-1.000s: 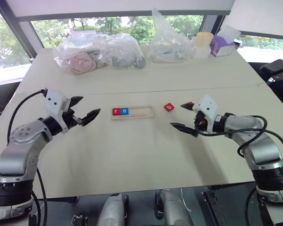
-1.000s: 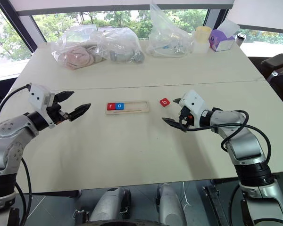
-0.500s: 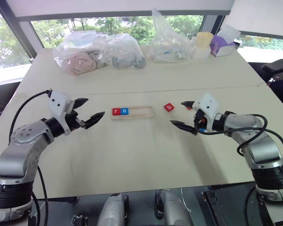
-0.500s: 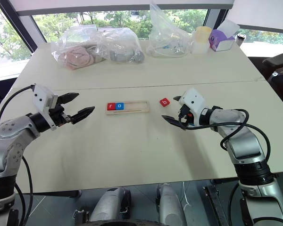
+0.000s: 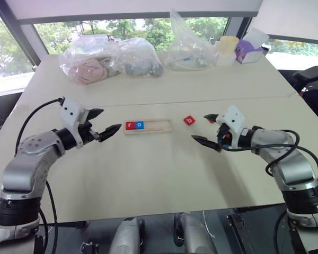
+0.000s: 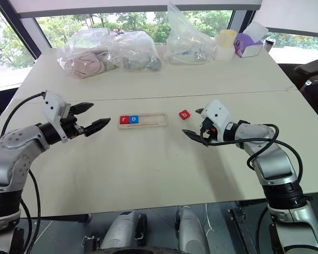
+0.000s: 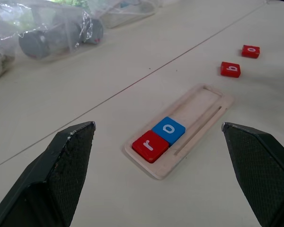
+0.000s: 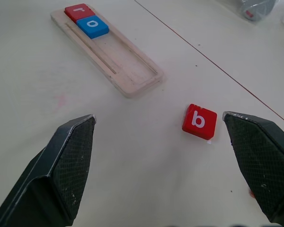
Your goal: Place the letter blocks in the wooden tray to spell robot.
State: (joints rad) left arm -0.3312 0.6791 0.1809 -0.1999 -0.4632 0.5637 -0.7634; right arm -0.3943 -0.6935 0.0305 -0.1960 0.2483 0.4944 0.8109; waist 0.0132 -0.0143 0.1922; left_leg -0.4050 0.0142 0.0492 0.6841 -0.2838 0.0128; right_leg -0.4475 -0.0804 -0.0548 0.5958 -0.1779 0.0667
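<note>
The wooden tray point(image 5: 155, 127) lies mid-table with a red "r" block point(image 5: 130, 125) and a blue "o" block point(image 5: 140, 125) side by side at its left end. A red "b" block point(image 5: 189, 120) sits on the table just right of the tray. Beyond it lies another red block point(image 7: 250, 51). My left gripper point(image 5: 111, 118) hovers open and empty left of the tray, pointing at it. My right gripper point(image 5: 198, 127) hovers open and empty just right of the "b" block, which lies between its spread fingers in the right wrist view.
Clear plastic bags point(image 5: 108, 59) of items lie along the table's far side, with another bag point(image 5: 190, 47), a pale cup point(image 5: 229, 48) and a purple box point(image 5: 252, 50) at the back right. A seam point(image 5: 201, 100) crosses the table behind the tray.
My left gripper has swung slightly right, toward the tray, staying open. The right gripper and the blocks have not moved.
</note>
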